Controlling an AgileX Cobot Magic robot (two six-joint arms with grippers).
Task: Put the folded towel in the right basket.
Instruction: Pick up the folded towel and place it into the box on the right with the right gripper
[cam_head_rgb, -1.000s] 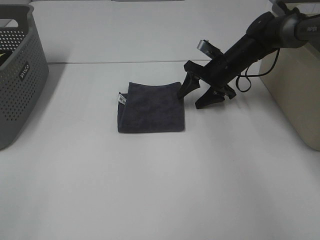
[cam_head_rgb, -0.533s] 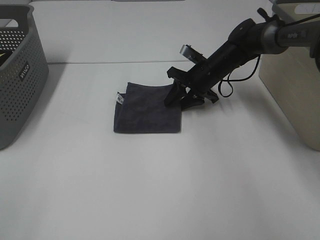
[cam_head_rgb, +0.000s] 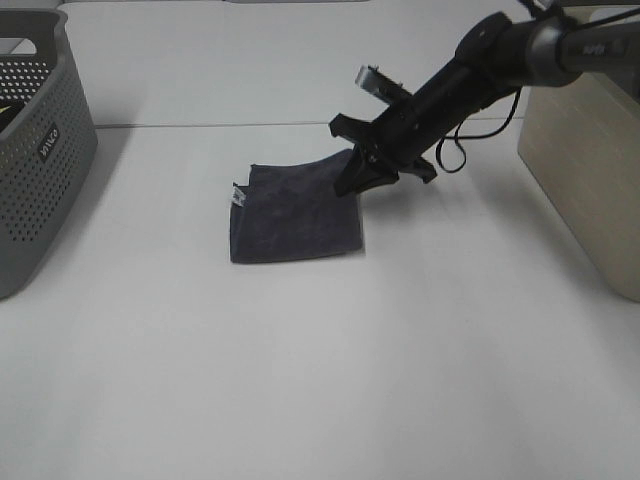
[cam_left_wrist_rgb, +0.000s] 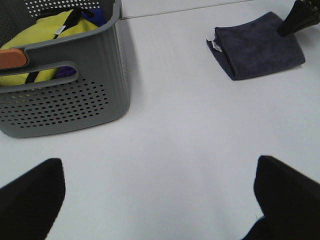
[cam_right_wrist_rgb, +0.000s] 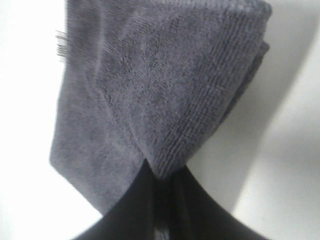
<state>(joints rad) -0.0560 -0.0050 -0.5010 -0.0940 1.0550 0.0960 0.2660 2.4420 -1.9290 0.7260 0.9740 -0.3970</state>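
Observation:
The folded dark grey towel (cam_head_rgb: 295, 210) lies on the white table near the middle. My right gripper (cam_head_rgb: 358, 172) is shut on the towel's far right corner and lifts that corner off the table; the rest still rests flat. The right wrist view shows the towel (cam_right_wrist_rgb: 150, 100) pinched between the black fingers (cam_right_wrist_rgb: 130, 210). The right basket (cam_head_rgb: 585, 160), beige, stands at the right edge. My left gripper (cam_left_wrist_rgb: 155, 200) is open and empty, high over the table in front of the left basket; the towel (cam_left_wrist_rgb: 257, 45) shows far off in its view.
A grey perforated basket (cam_head_rgb: 40, 150) stands at the left edge; the left wrist view shows it (cam_left_wrist_rgb: 65, 85) holding yellow and blue cloths. A table seam runs across behind the towel. A black cable hangs from the right arm (cam_head_rgb: 470, 90).
My right gripper moved left onto the towel's far right corner, closed on it and raised it slightly. The towel shifted a little to the left.

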